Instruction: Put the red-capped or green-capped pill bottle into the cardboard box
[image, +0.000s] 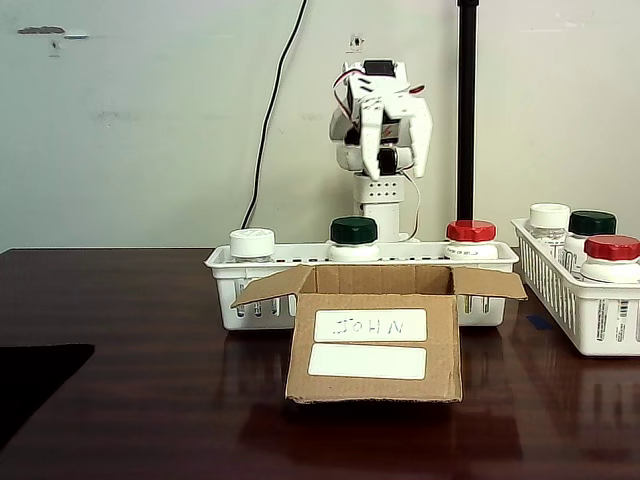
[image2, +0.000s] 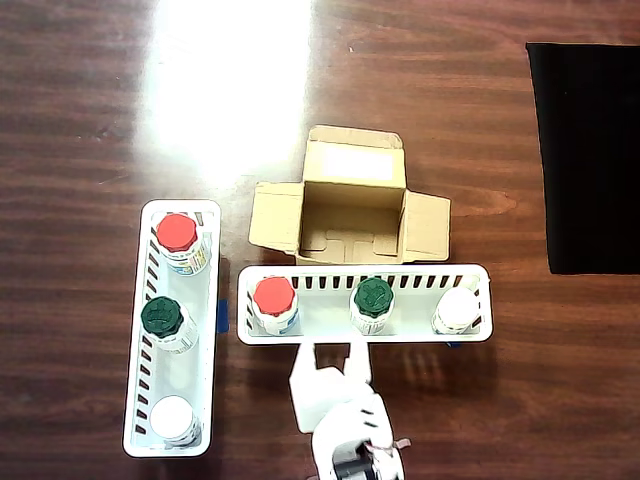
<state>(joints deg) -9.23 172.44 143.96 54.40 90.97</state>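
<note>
Hovering with my pincer (image2: 333, 352) parted and empty, I had the upright green-capped bottle (image2: 373, 298) just ahead, slightly right in the overhead view.

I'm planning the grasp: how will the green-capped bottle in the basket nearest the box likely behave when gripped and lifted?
The green-capped bottle looks like rigid plastic, so it probably won't deform. It is round and smooth, so it may slip or twist between the fingers. Standing upright and loose in the basket, it could tip if nudged off-centre by the open gripper.
</note>
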